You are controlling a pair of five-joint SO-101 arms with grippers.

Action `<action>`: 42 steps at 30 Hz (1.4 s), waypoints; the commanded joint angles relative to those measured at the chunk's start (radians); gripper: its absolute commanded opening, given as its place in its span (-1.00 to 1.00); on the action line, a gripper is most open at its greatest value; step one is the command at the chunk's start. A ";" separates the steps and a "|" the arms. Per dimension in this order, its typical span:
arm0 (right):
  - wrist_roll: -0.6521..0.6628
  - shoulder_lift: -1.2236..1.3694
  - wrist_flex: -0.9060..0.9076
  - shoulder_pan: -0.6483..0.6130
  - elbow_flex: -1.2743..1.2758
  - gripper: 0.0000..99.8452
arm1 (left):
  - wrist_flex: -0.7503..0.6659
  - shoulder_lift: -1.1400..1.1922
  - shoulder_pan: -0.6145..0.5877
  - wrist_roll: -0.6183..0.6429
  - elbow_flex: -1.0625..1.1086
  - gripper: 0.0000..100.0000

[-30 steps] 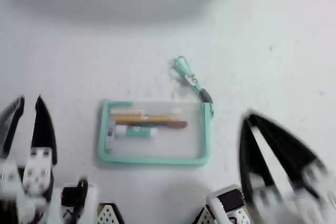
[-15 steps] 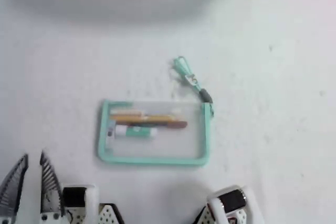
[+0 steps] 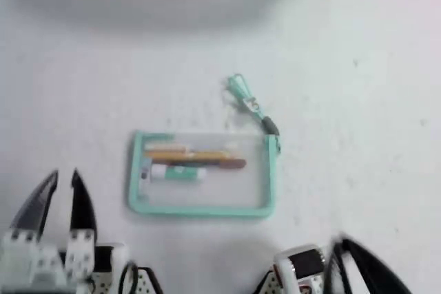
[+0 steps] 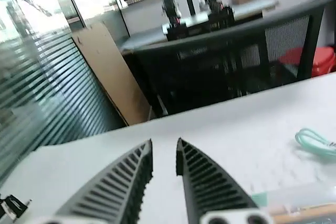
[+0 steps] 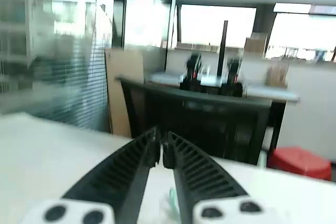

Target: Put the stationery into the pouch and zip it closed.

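A clear pouch with a teal border (image 3: 200, 201) lies flat at the table's middle. Inside it are a yellow pencil (image 3: 196, 156) and a white-and-green stick (image 3: 176, 172). Its teal strap with a clip (image 3: 241, 94) trails off the far right corner, and the same loop (image 4: 315, 142) shows in the left wrist view. My left gripper (image 3: 63, 180) (image 4: 164, 150) hangs near the front left, apart from the pouch, open by a narrow gap and empty. My right gripper (image 3: 358, 263) (image 5: 161, 136) is at the front right edge, shut on nothing.
The white table (image 3: 344, 67) runs to a far edge with a dark chair (image 4: 220, 61) and a red bin (image 5: 299, 163) behind it. The arm bases (image 3: 300, 270) stand at the front edge on both sides.
Both arms drew back toward the front edge. The left gripper then came forward a little and the right one re-entered at the bottom right. The pouch has not moved.
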 commanded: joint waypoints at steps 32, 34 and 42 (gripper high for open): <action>0.195 0.008 -0.697 0.165 1.425 -0.96 | -0.477 0.004 0.004 -0.002 1.123 -0.82; 0.192 0.008 -0.602 0.165 1.425 -0.96 | -0.393 0.004 0.004 -0.002 1.123 -0.82; 0.192 0.008 -0.400 0.165 1.425 -0.96 | -0.264 0.004 0.012 -0.002 1.123 -0.82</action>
